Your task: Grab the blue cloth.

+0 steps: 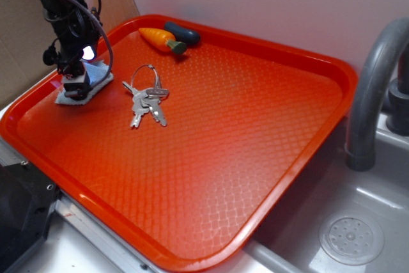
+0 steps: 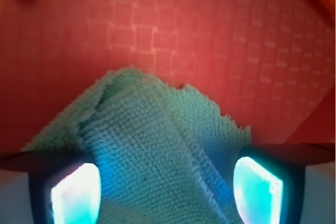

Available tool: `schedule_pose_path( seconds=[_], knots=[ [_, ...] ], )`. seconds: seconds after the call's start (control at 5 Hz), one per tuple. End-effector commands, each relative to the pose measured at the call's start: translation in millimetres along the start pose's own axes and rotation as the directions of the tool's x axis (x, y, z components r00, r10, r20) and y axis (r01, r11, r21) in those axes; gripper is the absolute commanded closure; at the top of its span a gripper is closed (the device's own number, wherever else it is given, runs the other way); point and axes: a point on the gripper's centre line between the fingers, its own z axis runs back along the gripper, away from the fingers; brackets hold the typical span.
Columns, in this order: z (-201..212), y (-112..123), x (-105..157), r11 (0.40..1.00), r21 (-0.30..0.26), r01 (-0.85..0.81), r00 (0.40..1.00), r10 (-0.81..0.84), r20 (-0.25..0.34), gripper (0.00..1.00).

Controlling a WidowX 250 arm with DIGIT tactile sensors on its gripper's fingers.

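Note:
The blue cloth (image 1: 97,78) is a small pale blue-grey terry rag lying at the far left of the red tray (image 1: 255,158). My gripper (image 1: 75,87) is lowered straight onto it and covers most of it in the exterior view. In the wrist view the cloth (image 2: 157,135) fills the space between my fingertips (image 2: 74,192), which stand wide apart on either side of it. The gripper (image 2: 165,192) is open, with the fabric lying rumpled between the jaws and its far edge resting on the tray (image 2: 210,35).
A bunch of keys (image 1: 146,100) lies just right of the cloth. An orange carrot toy (image 1: 160,38) and a dark blue oblong toy (image 1: 184,32) sit by the tray's back rim. A grey faucet (image 1: 370,94) and sink drain (image 1: 350,238) are to the right.

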Motion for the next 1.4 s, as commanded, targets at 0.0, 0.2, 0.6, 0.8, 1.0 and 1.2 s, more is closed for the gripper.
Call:
schedule_pose_path(
  seconds=[0.0, 0.2, 0.6, 0.8, 1.0, 1.2],
  knots=[
    [-10, 8, -10, 0.998, -0.005, 0.069, 0.996, -0.069, 0.049, 0.00],
    [-25, -2, -9, 0.987, -0.041, 0.158, 0.982, -0.152, 0.114, 0.00],
    [-35, -20, -28, 0.964, -0.184, 0.193, 0.980, -0.179, 0.090, 0.00],
    [-18, -45, -36, 0.940, -0.230, 0.250, 0.966, -0.227, 0.122, 0.00],
    [4, -58, -35, 0.928, -0.236, 0.289, 0.953, -0.255, 0.162, 0.00],
    [24, -62, -34, 0.936, -0.202, 0.287, 0.942, -0.238, 0.236, 1.00]
  ],
)
